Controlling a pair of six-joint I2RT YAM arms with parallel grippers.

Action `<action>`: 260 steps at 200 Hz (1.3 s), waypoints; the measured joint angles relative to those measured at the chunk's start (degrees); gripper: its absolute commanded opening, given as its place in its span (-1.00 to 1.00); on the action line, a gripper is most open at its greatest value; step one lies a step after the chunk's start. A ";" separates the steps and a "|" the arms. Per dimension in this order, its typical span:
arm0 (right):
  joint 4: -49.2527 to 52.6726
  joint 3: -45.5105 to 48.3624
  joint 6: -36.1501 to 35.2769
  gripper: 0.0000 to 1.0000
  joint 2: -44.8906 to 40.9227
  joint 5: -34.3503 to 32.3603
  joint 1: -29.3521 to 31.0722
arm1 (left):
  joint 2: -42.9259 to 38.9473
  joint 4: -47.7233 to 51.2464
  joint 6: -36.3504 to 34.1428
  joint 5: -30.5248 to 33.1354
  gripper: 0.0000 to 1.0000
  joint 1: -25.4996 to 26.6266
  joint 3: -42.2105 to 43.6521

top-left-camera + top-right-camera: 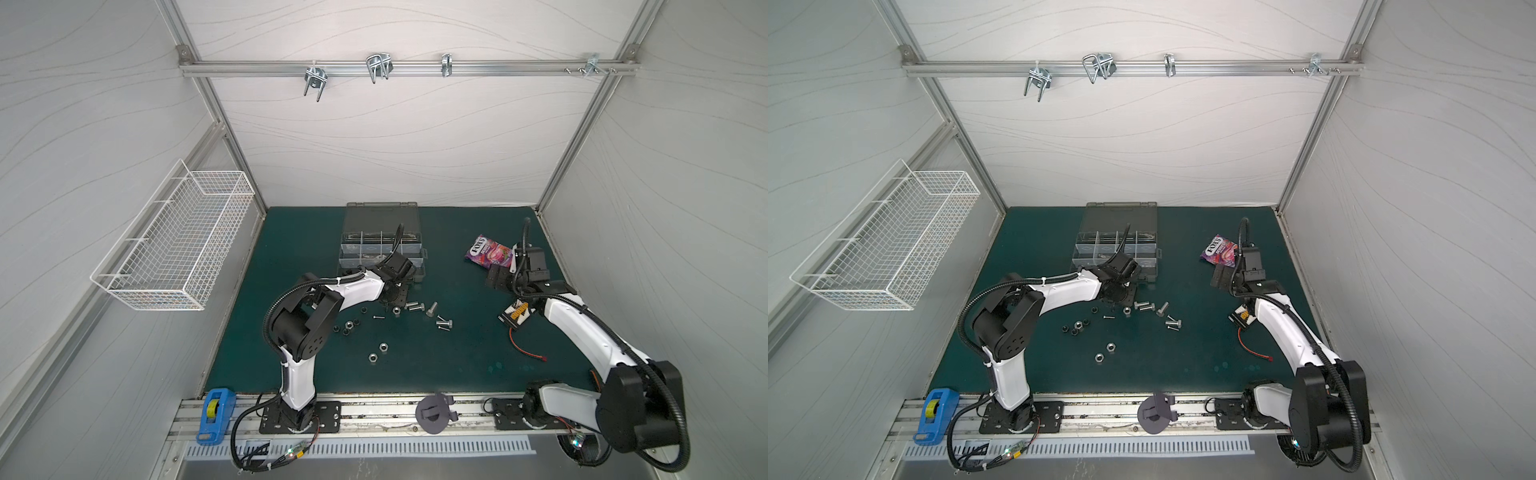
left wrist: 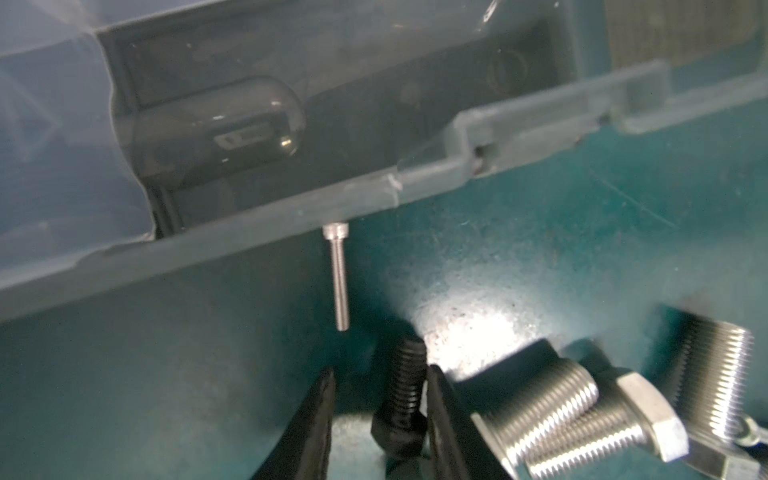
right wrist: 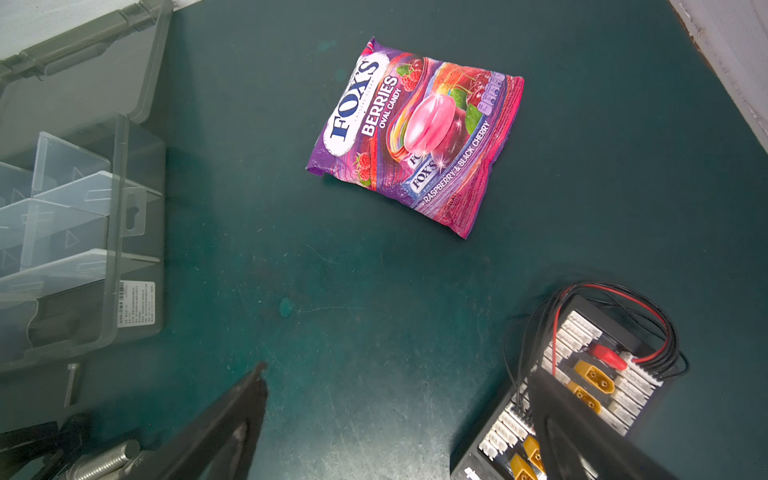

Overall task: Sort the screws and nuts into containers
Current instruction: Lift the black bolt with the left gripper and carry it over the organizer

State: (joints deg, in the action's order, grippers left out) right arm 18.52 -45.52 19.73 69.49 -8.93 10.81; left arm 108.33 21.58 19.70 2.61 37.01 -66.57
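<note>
My left gripper [image 2: 381, 372] is low on the green mat just in front of the grey organizer case [image 1: 382, 216], whose compartments [image 1: 1117, 245] lie open. A short black bolt [image 2: 409, 395] lies between its jaws. One finger touches the bolt and a gap shows on the other side. A thin silver screw [image 2: 340, 278] rests against the case wall [image 2: 249, 249]. Stout silver bolts [image 1: 431, 309] lie close beside the gripper. Silver nuts [image 1: 383, 346] and black nuts [image 1: 345, 332] are scattered nearer the front. My right gripper [image 3: 399, 370] stands wide open over bare mat.
A purple candy bag [image 3: 415, 137] lies at the back right. A connector board with red wire [image 3: 590, 374] sits under one right finger. On the left wall hangs a white wire basket [image 1: 178, 237]. A blue tape dispenser [image 1: 216, 413] stands on the front rail.
</note>
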 measured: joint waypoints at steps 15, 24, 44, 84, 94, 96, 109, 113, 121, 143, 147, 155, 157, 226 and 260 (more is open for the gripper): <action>0.02 0.00 0.00 0.98 0.00 0.00 0.00 | 0.00 -0.02 0.00 0.37 -0.28 0.20 0.04; 0.02 0.00 0.00 0.98 0.00 0.00 0.00 | 0.00 0.00 -0.02 0.48 -0.29 0.24 0.04; 0.02 0.00 0.00 0.98 0.00 0.00 0.00 | 0.00 0.09 -0.02 0.70 -0.33 0.33 0.04; 0.00 0.00 0.00 0.98 0.00 0.00 0.00 | 0.00 0.66 -0.04 1.55 -0.44 0.96 0.04; 0.00 0.00 0.00 0.98 0.00 0.00 0.00 | 0.00 0.83 -0.07 1.73 -0.48 1.16 0.04; 0.02 0.00 0.00 0.98 0.00 0.00 0.00 | 0.00 0.83 0.02 1.75 -0.48 1.18 0.04; 0.00 0.00 0.00 0.98 0.00 0.00 0.00 | 0.00 0.94 0.07 1.90 -0.53 1.31 0.04; 0.02 0.00 0.00 0.98 0.00 0.00 0.00 | 0.00 0.98 0.02 1.92 -0.54 1.33 0.04; 0.00 0.00 0.00 0.98 0.00 0.00 0.00 | 0.00 0.98 0.09 1.99 -0.57 1.36 0.04; 0.00 0.00 0.00 0.98 0.00 0.00 0.00 | -0.09 1.11 0.55 1.99 -0.63 1.36 0.04; 0.00 0.00 0.00 0.98 0.00 0.00 0.00 | -0.13 1.22 0.55 1.97 -0.64 1.36 0.04; 0.00 0.00 0.02 0.98 0.00 0.00 0.00 | -0.22 1.33 0.68 1.88 -0.66 1.36 0.07; 0.00 0.00 0.00 0.98 0.00 0.00 0.00 | -0.24 1.36 0.76 1.86 -0.67 1.38 0.07; 0.00 0.00 0.02 0.98 0.00 0.00 0.00 | -4.17 3.91 2.62 2.60 -0.73 1.84 2.47; 0.00 0.00 0.02 0.98 0.00 0.00 0.00 | -7.98 5.86 3.15 4.92 -0.74 1.84 2.54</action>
State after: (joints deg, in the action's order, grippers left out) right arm 18.52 -45.52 19.75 69.49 -8.93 10.81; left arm 100.36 27.44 22.85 7.53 38.85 -64.03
